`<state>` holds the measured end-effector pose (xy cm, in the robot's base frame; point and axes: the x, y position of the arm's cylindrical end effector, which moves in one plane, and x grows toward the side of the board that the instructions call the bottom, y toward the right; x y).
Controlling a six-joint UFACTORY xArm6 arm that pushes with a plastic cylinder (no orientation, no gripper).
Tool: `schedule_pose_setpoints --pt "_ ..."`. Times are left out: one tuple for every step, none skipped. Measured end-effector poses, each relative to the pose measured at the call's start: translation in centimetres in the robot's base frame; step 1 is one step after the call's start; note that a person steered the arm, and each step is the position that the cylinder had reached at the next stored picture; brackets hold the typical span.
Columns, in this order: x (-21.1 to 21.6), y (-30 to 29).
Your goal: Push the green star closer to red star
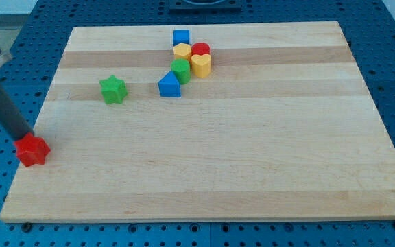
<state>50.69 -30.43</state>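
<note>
Wooden desk [252,171] mostly bare. Green star [113,89] upper left, well apart from red star [32,150] at left edge. No hand, just rod; my tip [27,136] touching red star. Swing round behind green star's upper-right side, push down-left, avoid nudging red.

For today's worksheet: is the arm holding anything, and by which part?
Nothing is held. My tip only meets the red star-shaped block at its top edge.

Pale wooden board [252,158] (smooth, matt) under glossy green star [113,89].
</note>
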Motion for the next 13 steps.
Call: schedule_pose_setpoints --pt "3.6 0.0" --pt "4.5 1.5" --pt "3.9 2.6" --pt "1.8 -0.1" --pt "-4.0 0.2" --pt "-9.6 1.4" --pt "-13.2 6.6" --pt "-14.3 11.3" --pt "-12.2 13.1" --pt "-12.1 13.2" --pt "-11.9 15.8" --pt "-8.7 14.8" --pt "-5.0 12.9"
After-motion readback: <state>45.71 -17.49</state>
